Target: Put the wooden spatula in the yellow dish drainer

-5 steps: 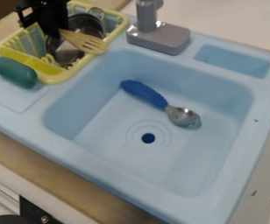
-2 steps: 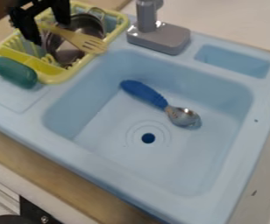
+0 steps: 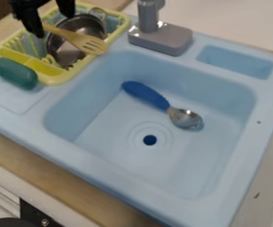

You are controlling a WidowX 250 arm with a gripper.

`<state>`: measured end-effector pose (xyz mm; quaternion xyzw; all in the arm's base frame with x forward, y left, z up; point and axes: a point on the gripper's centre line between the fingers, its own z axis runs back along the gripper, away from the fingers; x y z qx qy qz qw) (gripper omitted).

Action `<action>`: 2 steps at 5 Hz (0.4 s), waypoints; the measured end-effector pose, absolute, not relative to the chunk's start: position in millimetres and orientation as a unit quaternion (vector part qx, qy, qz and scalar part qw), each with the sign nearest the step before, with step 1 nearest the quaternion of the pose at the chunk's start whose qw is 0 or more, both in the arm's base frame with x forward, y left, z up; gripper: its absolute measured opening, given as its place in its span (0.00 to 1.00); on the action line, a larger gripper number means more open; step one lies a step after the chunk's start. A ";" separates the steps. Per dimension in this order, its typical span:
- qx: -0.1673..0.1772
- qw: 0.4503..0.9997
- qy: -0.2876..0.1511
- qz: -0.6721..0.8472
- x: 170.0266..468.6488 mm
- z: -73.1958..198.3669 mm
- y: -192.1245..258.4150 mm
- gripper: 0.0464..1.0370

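At the upper left, the black gripper point(image 3: 53, 23) hangs over the back of the dish drainer with its two fingers spread apart. The wooden spatula point(image 3: 76, 40) lies across the yellow dish drainer point(image 3: 57, 80), on top of a metal pot point(image 3: 93, 24). Its slotted head rests by the drainer's right rim, and its handle runs up and left to just beside the left finger. Nothing is held between the fingers.
A green oval object point(image 3: 14, 72) leans at the drainer's front left corner. The grey faucet point(image 3: 159, 36) stands right of the drainer. In the blue sink point(image 3: 127, 173) lies a blue-handled metal spoon point(image 3: 146, 95).
The gripper's fingers have parted, and the gripper has risen towards the top edge, uncovering more of the pot and the spatula's handle. The spatula stays in the drainer.
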<state>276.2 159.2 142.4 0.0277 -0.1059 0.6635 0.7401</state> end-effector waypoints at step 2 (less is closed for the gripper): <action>-0.005 0.810 -0.089 0.580 269.9 160.6 116.5 0.96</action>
